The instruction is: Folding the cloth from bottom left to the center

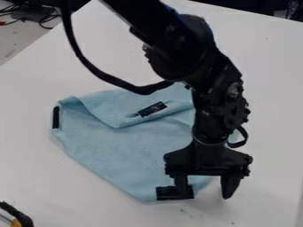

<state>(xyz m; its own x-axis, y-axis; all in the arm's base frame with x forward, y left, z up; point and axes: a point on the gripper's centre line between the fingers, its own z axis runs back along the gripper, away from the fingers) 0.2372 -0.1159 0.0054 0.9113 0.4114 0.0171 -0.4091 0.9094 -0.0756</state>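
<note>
Gripper [207, 195] hangs lower right of frame, fingers spread, one by black corner patch [168, 193] of light-blue cloth [118, 150], likely straddling the edge for a pinch.

The arm [139, 20] is black — rounded joints [180, 57], thick black cable [142, 90], two-fingered tool [207, 194].

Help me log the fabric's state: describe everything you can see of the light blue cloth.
The cloth lies on the white table, soft-looking and finely textured. Its upper part folds over as a flap, with a black tag on it. One black patch marks the left edge, another the bottom corner. The gripper hangs at its lower right; contact is unclear. The arm hides some cloth.
</note>
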